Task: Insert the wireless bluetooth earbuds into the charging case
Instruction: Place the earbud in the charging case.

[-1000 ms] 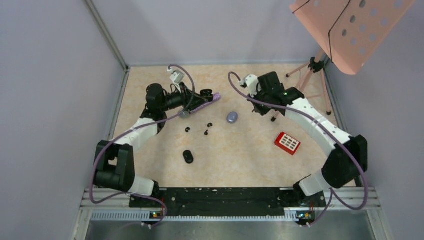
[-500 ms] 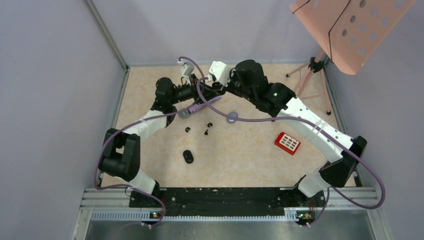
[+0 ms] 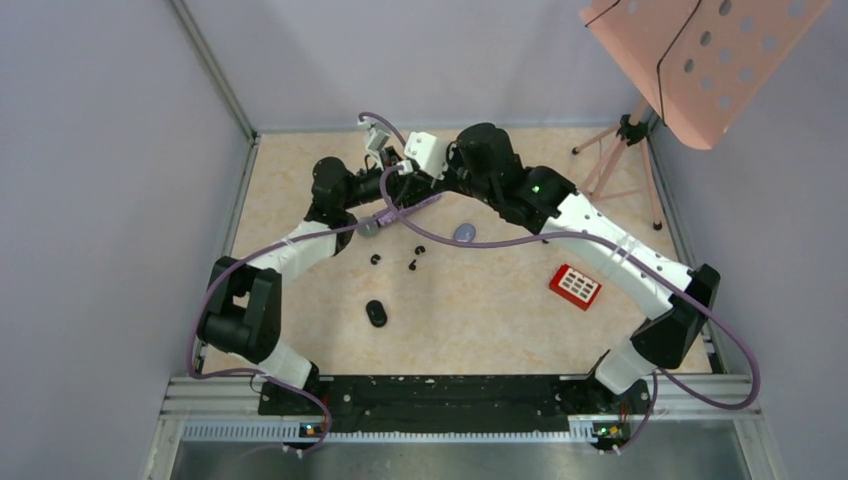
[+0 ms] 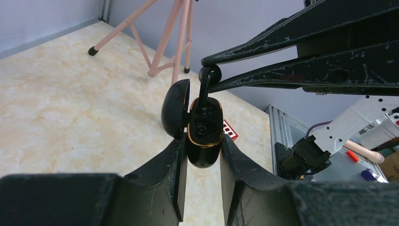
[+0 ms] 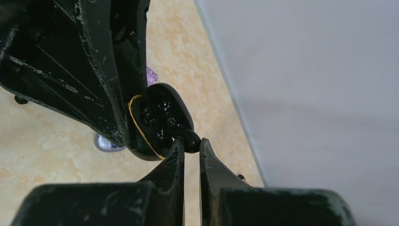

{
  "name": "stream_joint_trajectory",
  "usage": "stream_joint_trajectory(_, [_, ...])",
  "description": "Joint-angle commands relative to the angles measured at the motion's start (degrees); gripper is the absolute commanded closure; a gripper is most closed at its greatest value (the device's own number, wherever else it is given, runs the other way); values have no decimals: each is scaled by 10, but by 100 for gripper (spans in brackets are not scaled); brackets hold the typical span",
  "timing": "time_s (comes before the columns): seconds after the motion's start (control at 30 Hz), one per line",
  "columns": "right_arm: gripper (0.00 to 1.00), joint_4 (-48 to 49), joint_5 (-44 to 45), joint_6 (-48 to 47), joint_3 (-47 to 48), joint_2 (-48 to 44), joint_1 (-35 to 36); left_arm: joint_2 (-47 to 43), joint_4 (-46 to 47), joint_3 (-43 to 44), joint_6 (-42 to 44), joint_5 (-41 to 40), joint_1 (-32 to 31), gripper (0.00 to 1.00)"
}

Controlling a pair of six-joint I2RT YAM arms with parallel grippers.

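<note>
The table (image 3: 480, 335) is pale marbled stone. A pink stand (image 3: 700, 50) rises over its 1 o'clock corner, its tripod feet on the surface. The left arm (image 3: 290, 250) reaches up from 7 o'clock and the right arm (image 3: 610, 240) from 5 o'clock, and the two meet near 12 o'clock of the table's middle. Under that meeting point lies a purple microphone (image 3: 410, 206), its grey head toward 8 o'clock. A red block (image 3: 575, 286) with white squares sits at 4 o'clock, well apart from everything else. A lilac case (image 3: 464, 233) rests near the centre and a black case (image 3: 376, 313) lies at 7 o'clock of it, both closed. The left gripper (image 4: 202, 146) is clamped on an open case (image 4: 204, 129), glossy black with a gold rim. One finger presses each side of its body, and its lid is swung open toward 9 o'clock in the left wrist view. The right gripper (image 5: 190, 143) is pinched on the head of a black earbud (image 5: 190, 140). The earbud's stem points into the open case's face and touches it, but I cannot tell whether it is seated in a well. Three loose earbuds (image 3: 376, 259) (image 3: 412, 265) (image 3: 418, 248), all black, lie on the table between the microphone and the black case.
</note>
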Motion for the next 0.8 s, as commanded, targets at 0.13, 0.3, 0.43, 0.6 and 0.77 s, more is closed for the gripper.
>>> stream_joint_trajectory(0.13, [100,45,-18,-21,16,-4,21,-1,51,21,-5,22,-6,100])
stream_joint_trajectory(0.3, [100,50,-28,-40,11,-3,28,-2,57,21,-4,27,-6,100])
stream_joint_trajectory(0.43, [100,50,-42,-48,3,-6,30,-2,59,21,-2,27,-7,100])
stream_joint_trajectory(0.6, [100,50,-48,-67,-11,-11,34,0,63,27,-1,30,-6,100])
stream_joint_trajectory(0.77, [100,50,-46,-88,-23,-16,35,1,64,27,1,30,-6,100])
